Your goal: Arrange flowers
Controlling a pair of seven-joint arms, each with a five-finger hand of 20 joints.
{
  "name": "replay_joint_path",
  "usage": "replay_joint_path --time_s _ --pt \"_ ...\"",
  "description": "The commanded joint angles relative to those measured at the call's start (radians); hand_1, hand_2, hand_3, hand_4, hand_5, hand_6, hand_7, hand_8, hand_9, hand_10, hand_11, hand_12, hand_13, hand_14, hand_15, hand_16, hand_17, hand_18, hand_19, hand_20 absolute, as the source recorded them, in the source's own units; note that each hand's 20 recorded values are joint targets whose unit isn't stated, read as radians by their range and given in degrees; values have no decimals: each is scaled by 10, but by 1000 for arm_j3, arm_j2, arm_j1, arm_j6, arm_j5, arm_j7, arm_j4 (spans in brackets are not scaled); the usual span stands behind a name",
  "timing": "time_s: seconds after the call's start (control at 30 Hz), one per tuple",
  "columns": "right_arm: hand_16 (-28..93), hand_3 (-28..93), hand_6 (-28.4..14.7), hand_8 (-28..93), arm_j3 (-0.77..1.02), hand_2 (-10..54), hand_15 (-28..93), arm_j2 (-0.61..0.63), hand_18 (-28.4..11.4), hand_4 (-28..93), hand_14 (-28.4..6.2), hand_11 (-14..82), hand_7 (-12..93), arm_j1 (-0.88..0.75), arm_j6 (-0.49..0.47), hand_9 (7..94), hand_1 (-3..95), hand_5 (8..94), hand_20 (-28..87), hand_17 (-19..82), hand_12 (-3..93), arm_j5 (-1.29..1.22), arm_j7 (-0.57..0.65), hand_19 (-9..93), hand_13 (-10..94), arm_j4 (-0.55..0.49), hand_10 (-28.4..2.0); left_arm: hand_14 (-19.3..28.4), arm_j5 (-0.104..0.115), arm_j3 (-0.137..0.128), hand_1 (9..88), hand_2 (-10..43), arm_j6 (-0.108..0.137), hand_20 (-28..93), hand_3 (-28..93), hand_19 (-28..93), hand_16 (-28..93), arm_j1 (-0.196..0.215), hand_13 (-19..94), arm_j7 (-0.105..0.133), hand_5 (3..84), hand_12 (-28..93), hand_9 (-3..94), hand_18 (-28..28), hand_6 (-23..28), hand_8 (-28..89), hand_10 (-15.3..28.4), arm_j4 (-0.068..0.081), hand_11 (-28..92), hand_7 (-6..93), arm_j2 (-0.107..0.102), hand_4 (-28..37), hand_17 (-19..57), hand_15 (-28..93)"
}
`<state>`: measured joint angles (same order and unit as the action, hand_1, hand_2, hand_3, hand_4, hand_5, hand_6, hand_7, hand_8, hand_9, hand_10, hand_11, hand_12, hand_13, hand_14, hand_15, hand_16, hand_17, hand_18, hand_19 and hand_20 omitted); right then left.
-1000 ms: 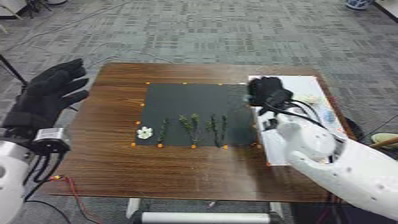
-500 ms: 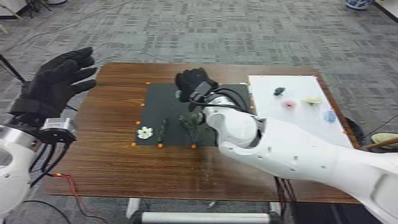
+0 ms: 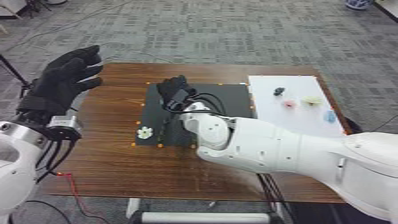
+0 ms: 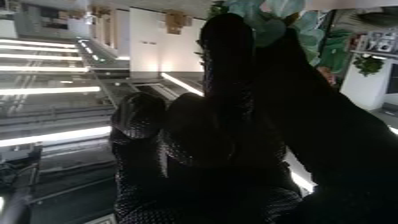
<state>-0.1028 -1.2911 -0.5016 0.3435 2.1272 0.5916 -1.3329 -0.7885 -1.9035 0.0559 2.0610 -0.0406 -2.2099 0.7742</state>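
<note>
The white flower [image 3: 145, 132] lies on the dark mat [image 3: 233, 92], at its near left corner, with a dark sprig [image 3: 163, 131] just right of it. My right forearm [image 3: 240, 142] crosses over the mat's near right part and stands in the way there. On the white board [image 3: 282, 85] to the right lie a dark piece [image 3: 279, 91], a pink flower [image 3: 289, 104], a yellow one [image 3: 311, 100] and a blue one [image 3: 330, 116].

Mat and board sit on the brown table [image 3: 115, 170]; past it runs grey carpet [image 3: 204, 35]. The wrist view has leaves [image 4: 284, 10] and ceiling lights [image 4: 53, 91].

My right hand [image 3: 175, 91] is above the mat, farther out and to the right of the white flower, apart from it. It is fairly narrow; I cannot tell whether it is holding something. My left hand [image 3: 55, 85] is spread at the table's left side.
</note>
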Motion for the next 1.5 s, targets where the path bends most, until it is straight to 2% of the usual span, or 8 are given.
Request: replay_joint_path --time_s 0.03,0.33,0.37,0.6,0.73,0.87,1.13,1.5 --pt "402 818 31 -42 -33 -95 803 -58 -201 -282 -43 205 479 17 17 853 515 754 554 367 530 7 34 872 729 37 -30 124 1 21 252 -24 -12 126 683 410 -55 -35 65 -1 227 191 174 192 16 -108 97 13 228 230 -8 -272 -106 440" --pt "403 820 32 -53 -37 -95 804 -91 -200 -283 -45 191 465 -16 30 858 514 759 554 368 515 28 62 872 728 77 -30 124 4 54 253 -25 -33 126 683 410 -55 -73 65 -11 226 190 174 192 16 -109 98 29 227 229 -12 -273 -106 440" --pt "403 820 32 -53 -26 -95 804 -90 -200 -283 -45 190 464 -24 14 859 514 759 554 368 515 34 54 872 728 76 -30 124 3 51 253 -24 -36 126 682 409 -55 -70 65 -14 226 190 174 191 17 -108 98 27 227 229 -10 -273 -106 441" --pt "405 814 34 -56 -53 -95 807 -97 -201 -283 -46 182 457 -19 22 861 516 760 556 364 513 33 58 871 725 76 -32 124 4 52 252 -25 -34 125 683 408 -56 -72 65 -13 226 191 174 191 16 -108 97 27 226 229 -13 -272 -106 440" --pt "405 806 36 -58 -57 -95 808 -102 -201 -283 -48 176 454 -19 21 861 514 758 556 364 508 46 64 870 724 80 -31 124 3 75 253 -25 -40 125 682 408 -56 -99 65 -17 226 191 174 191 16 -108 97 38 227 230 -16 -272 -106 440" --pt "404 798 40 -54 -41 -95 808 -103 -202 -283 -49 166 448 -31 -23 856 510 747 557 363 504 55 62 871 723 84 -28 124 4 87 253 -25 -42 125 682 408 -56 -111 65 -20 226 191 174 191 16 -109 98 42 226 230 -17 -272 -106 439" --pt "409 790 38 -43 -33 -95 813 -99 -200 -283 -50 138 428 -34 -51 817 496 697 559 346 482 55 66 861 701 82 -27 124 3 71 253 -25 -44 125 682 408 -56 -95 64 -19 226 191 174 191 17 -108 98 37 228 230 -12 -272 -106 441" --pt "403 778 35 -50 -11 -95 814 -95 -202 -283 -51 111 402 -51 -66 797 486 672 564 335 441 79 68 854 687 84 -28 124 5 74 253 -25 -45 126 682 409 -55 -97 65 -17 226 190 173 191 17 -109 97 40 228 230 -11 -271 -106 440"
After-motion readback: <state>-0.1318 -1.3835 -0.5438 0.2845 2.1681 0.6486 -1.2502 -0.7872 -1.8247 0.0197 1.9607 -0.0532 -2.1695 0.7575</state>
